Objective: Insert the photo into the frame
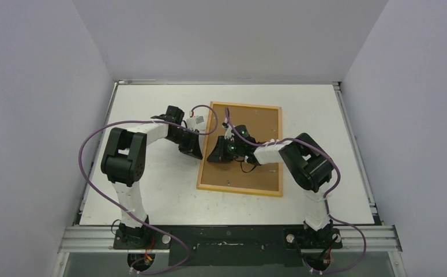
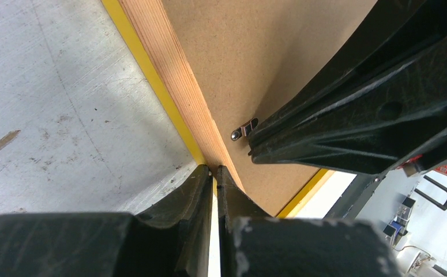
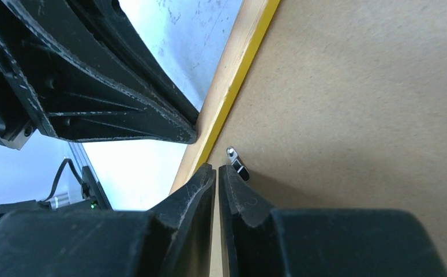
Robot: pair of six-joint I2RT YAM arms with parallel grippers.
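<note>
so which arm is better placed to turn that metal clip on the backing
Probably right: the right gripper, shut, has its tips beside the clip; the left gripper sits at the frame rim.

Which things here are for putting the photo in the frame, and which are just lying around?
For the job: frame, face down; brown backing panel in it; metal clip; left gripper and right gripper, both shut. No photo in sight.
Lying about: small brown scrap on the table.
</note>
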